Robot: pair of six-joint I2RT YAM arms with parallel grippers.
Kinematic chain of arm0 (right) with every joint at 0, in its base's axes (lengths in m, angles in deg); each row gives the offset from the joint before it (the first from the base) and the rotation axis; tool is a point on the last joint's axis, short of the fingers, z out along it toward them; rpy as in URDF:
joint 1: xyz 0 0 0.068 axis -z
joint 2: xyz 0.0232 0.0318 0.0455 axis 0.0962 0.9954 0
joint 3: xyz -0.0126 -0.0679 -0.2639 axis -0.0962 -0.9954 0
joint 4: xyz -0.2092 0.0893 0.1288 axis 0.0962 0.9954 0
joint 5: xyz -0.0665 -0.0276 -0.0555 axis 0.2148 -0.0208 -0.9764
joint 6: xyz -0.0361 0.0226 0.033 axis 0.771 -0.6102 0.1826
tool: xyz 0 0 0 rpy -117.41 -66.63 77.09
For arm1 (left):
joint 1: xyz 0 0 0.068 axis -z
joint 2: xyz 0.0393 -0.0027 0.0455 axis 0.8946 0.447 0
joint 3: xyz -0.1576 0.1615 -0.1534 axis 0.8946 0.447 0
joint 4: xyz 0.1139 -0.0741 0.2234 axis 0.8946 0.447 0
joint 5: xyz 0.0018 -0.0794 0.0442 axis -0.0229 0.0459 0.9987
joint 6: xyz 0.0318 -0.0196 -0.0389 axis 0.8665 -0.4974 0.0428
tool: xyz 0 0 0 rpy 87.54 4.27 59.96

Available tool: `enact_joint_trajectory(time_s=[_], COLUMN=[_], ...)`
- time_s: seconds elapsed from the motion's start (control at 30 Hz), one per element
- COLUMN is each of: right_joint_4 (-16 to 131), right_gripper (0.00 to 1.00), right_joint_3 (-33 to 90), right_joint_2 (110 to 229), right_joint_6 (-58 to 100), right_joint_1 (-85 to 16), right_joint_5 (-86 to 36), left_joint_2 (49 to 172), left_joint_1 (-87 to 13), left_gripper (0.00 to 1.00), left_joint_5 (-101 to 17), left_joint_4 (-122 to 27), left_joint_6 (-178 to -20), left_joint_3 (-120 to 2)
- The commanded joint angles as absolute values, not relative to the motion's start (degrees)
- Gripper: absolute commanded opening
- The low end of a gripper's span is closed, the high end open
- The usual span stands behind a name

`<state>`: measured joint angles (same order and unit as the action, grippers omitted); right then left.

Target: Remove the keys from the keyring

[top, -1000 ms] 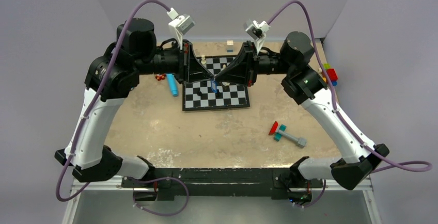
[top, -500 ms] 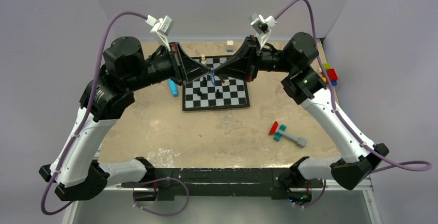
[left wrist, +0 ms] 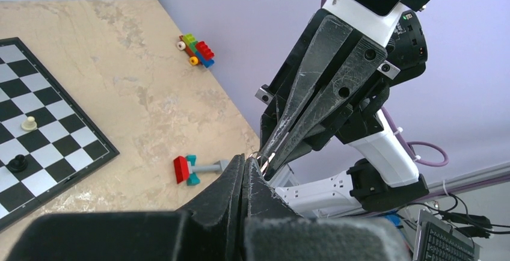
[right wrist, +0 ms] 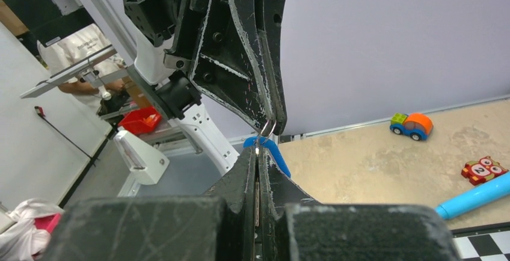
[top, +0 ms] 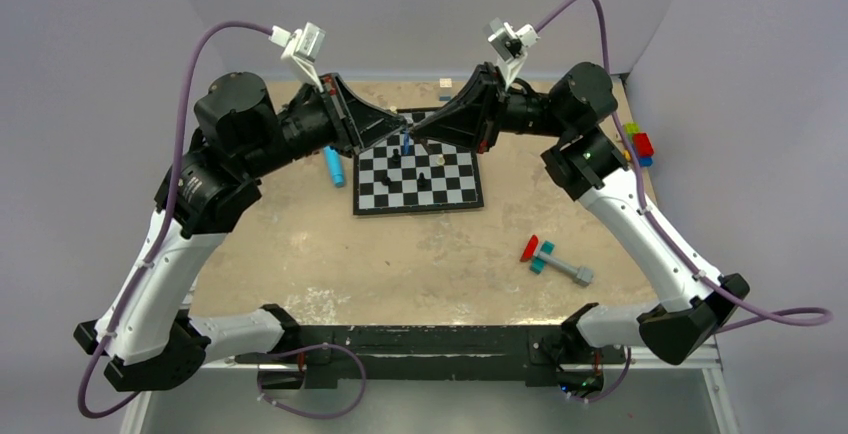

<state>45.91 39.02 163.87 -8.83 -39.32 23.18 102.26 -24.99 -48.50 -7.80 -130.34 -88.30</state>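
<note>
Both grippers meet tip to tip above the far part of the chessboard (top: 440, 189). My left gripper (top: 398, 127) is shut, and the thin silvery keyring (left wrist: 259, 158) sits at its tips (left wrist: 246, 163). My right gripper (top: 414, 134) is shut on the key, whose silvery blade lies between its jaws (right wrist: 257, 153). The key's bright blue head (right wrist: 272, 153) sticks out beside the tips and shows as a blue speck in the top view (top: 406, 141). The keyring (right wrist: 269, 130) bridges the two grippers' tips.
Several chess pieces (top: 424, 182) stand on the board. A light-blue cylinder (top: 333, 166) lies left of it. A red-teal-grey toy (top: 553, 260) lies at the front right. Coloured bricks (top: 638, 144) sit at the right edge, a small block (top: 445, 84) at the back.
Both grippers have stayed high over the board, still tip to tip, holding the key and ring. The left arm's elbow has swung outward to the left.
</note>
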Motion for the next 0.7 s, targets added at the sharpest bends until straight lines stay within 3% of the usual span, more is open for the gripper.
enact_joint_trajectory(time_s=[0.0, 0.67], right_joint_4=[41.9, 46.5], right_gripper=[0.0, 0.0], right_joint_3=[40.1, 40.4], right_joint_2=[163.0, 162.3], right_joint_6=[-10.5, -7.0], right_joint_1=[-40.1, -39.9], right_joint_5=[26.2, 25.8], left_joint_2=[102.7, 101.7], left_joint_1=[-24.7, -24.3], left_gripper=[0.0, 0.0], left_joint_5=[-44.4, -42.5], left_joint_4=[-11.0, -8.5], left_joint_6=[-130.9, -127.0], left_joint_3=[-87.5, -87.2])
